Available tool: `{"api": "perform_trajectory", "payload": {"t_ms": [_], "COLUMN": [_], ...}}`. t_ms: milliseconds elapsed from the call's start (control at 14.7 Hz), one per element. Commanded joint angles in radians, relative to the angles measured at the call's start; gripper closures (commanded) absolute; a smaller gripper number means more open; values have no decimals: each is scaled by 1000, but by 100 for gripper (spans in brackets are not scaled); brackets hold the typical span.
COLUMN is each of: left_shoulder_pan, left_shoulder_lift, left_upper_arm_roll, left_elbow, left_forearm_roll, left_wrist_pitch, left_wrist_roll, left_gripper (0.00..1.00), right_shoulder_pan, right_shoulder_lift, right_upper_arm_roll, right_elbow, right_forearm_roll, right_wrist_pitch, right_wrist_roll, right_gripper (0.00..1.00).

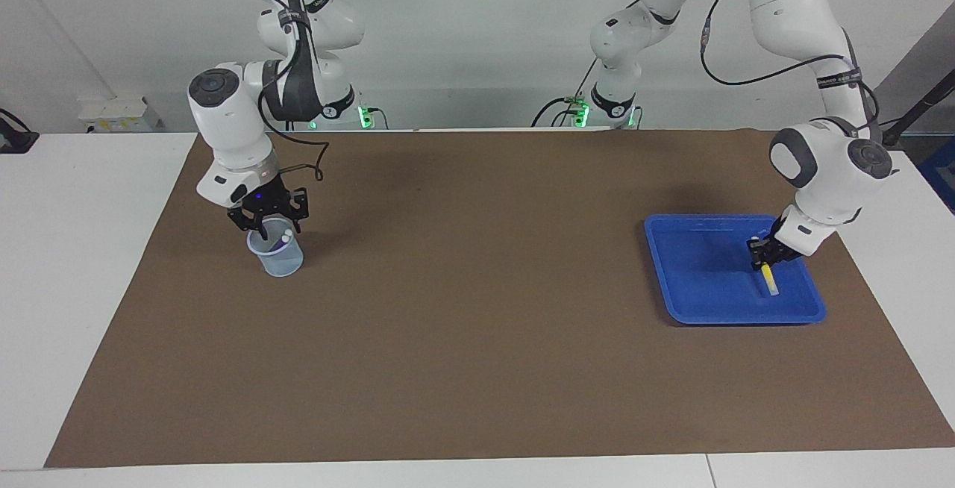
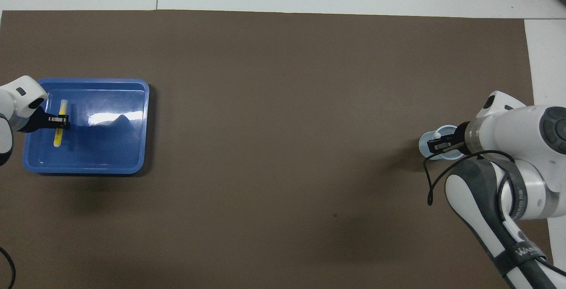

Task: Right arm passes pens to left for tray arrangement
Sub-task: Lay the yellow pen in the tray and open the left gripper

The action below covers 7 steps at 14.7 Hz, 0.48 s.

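Left end effector (image 1: 765, 254): clamped on yellow pen (image 1: 771, 280), low in tray (image 1: 675, 279); early release bounces it.
Right end effector (image 1: 266, 225): over cup (image 1: 277, 258), opening unclear; may tip it.

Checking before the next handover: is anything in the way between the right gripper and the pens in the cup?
Nothing visible. The right gripper is right at the mouth of the mesh cup, where two pale pen caps stick up. The brown mat around the cup looks bare.
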Motion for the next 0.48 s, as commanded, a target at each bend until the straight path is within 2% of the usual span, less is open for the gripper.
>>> {"api": "perform_trajectory", "payload": {"t_ms": [0, 68, 272, 340, 408], "left_shoulder_pan": [25, 25, 20, 19, 17], "left_shoulder_lift": [-6, -6, -6, -6, -4], "left_upper_arm_roll": [-5, -5, -5, -5, -5], "left_elbow": [-32, -32, -32, -31, -31], "left_forearm_roll": [17, 17, 17, 19, 19], "left_wrist_pitch": [48, 45, 45, 44, 44], "left_wrist_roll": [14, 13, 11, 13, 13], "left_gripper": [100, 100, 100, 100, 100], "right_shoulder_pan": [-8, -8, -10, -10, -8], "right_shoulder_lift": [-9, -9, -9, -9, -7], "right_upper_arm_roll": [8, 8, 8, 8, 8], "right_elbow": [-15, -15, -15, -14, -12], "right_forearm_roll": [-25, -27, -27, -27, -27], "right_wrist_pitch": [19, 16, 11, 11, 11], "right_wrist_roll": [26, 26, 24, 23, 24], "right_gripper": [72, 80, 92, 93, 99]}}
